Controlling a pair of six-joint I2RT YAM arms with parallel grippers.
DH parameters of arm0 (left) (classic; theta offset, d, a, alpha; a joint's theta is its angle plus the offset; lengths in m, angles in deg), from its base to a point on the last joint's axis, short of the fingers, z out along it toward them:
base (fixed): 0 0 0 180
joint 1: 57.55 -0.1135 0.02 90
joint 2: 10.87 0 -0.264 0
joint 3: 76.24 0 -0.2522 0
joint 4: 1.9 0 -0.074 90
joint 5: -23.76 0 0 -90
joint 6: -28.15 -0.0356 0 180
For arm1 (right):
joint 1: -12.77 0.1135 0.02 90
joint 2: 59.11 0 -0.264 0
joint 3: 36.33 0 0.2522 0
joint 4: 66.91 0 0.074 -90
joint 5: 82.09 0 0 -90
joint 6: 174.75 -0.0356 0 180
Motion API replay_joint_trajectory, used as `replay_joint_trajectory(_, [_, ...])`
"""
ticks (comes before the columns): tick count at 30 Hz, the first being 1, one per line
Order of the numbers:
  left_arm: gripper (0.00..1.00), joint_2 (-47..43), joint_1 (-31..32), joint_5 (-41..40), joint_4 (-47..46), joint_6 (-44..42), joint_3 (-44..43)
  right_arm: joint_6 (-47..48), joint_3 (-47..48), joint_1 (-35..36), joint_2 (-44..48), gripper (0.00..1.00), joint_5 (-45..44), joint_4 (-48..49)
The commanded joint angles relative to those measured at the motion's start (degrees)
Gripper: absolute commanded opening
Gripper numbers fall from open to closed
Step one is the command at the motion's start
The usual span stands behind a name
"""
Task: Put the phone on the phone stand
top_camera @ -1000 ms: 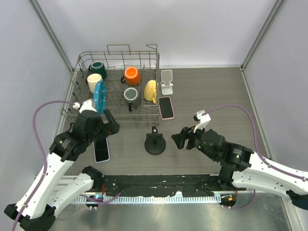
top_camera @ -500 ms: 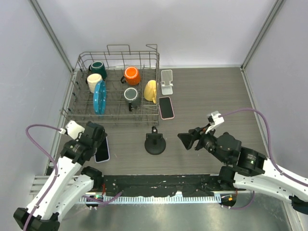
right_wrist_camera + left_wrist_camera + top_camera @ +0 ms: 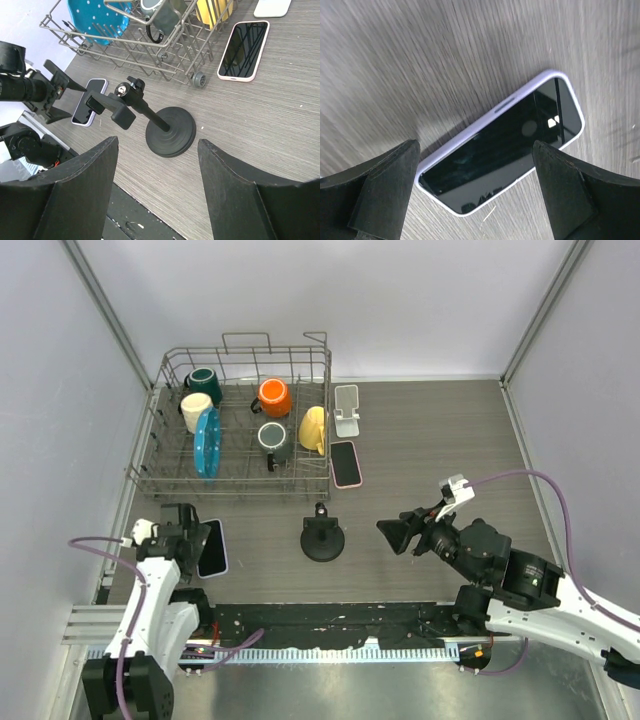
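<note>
- Lavender-cased phone lies flat, screen up, on the table; it sits left of the black phone stand, apart from it
- left gripper hovers over it; fingers spread wide, holding nothing
- right gripper faces the stand from the right; fingers parted, empty
- pink-cased phone lies beside the dish rack

Two phones, two stands, five mugs, one plate.

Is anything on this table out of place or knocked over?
Nothing is spilled or broken. The lilac phone and the pink phone both lie flat on the table, while the black stand and the white stand hold nothing.
</note>
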Motion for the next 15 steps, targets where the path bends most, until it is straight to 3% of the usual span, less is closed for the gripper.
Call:
replay_joint_trajectory(1, [1.0,-1.1,-1.0,11.3,-7.9,-1.1,3.0,-0.7,0.9,0.0,1.6,0.7,-1.4,0.2])
replay_joint_trajectory(10, [1.0,-4.0,-0.3,29.3,-7.4,-2.5,7.2,2.3,2.9,0.0,-3.8,0.71,-2.6,2.2])
replay_joint_trajectory(15, [1.0,-4.9,5.2,27.2,-5.7,-3.9,6.1,1.0,2.7,-0.1,-6.4,0.71,-0.3,4.2])
